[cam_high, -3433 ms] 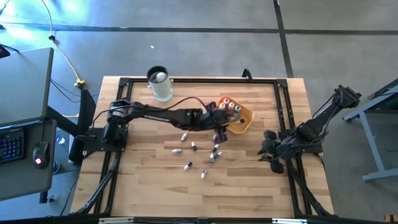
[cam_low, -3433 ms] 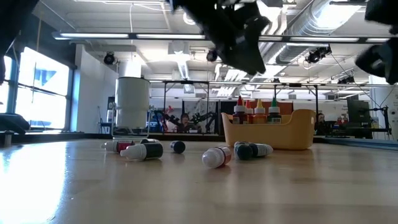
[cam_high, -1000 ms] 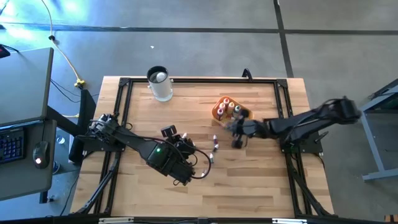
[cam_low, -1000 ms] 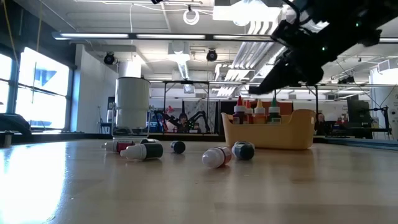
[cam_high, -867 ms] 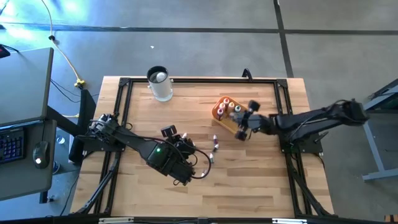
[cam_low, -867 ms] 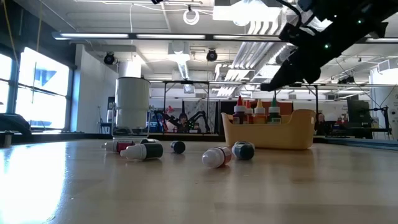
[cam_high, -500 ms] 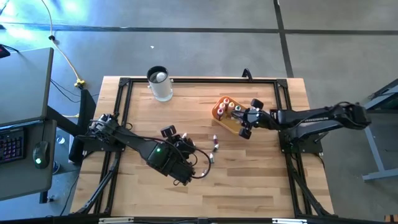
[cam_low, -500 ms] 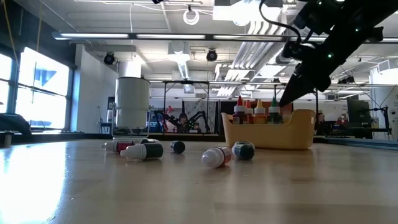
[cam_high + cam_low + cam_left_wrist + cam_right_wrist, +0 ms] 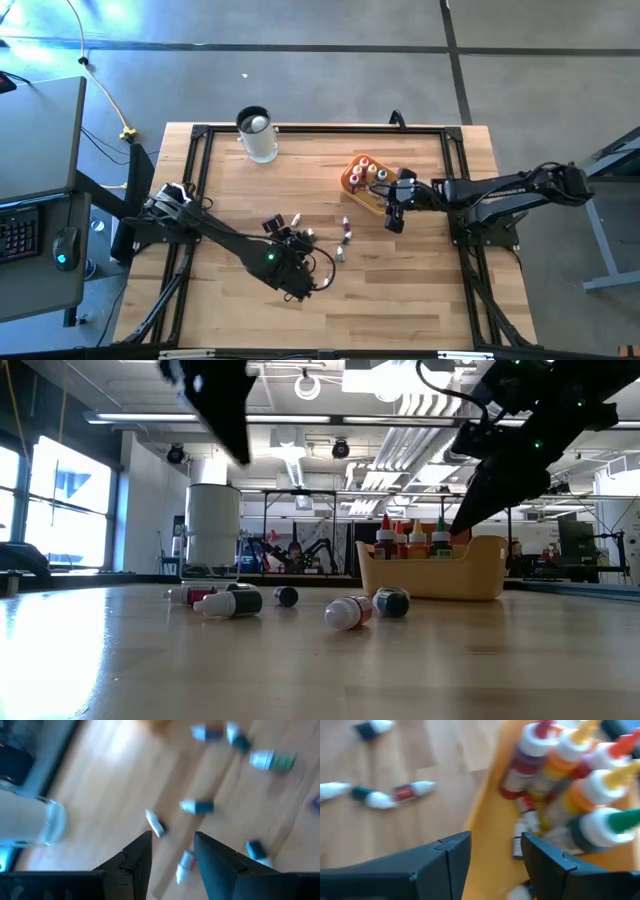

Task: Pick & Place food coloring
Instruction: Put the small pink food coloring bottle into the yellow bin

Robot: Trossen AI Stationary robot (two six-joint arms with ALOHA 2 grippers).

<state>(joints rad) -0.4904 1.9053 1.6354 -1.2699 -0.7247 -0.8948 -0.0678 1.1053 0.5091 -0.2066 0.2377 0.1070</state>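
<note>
Several small food coloring bottles (image 9: pixel 345 230) lie scattered on the wooden table; in the low view (image 9: pixel 350 610) they rest on their sides. More bottles (image 9: pixel 555 765) stand upright in the orange-yellow tray (image 9: pixel 362 190), and a few lie on its floor (image 9: pixel 521 837). My right gripper (image 9: pixel 495 840) is open and hovers over the tray's near side (image 9: pixel 388 200), above its wall in the low view (image 9: pixel 462 520). My left gripper (image 9: pixel 172 837) is open and empty, above the loose bottles (image 9: pixel 300 250).
A tall white container (image 9: pixel 257 135) stands near the table's far-left corner, also seen in the left wrist view (image 9: pixel 30 822). A dark frame (image 9: pixel 300 130) borders the table. Bare wood (image 9: pixel 400 290) lies along the near side.
My right gripper has moved from the table's right side toward the far edge and down, and now hangs over the tray. My left arm has shifted toward the table's left and near edge. One loose bottle is gone from the table; the others have stayed where they were.
</note>
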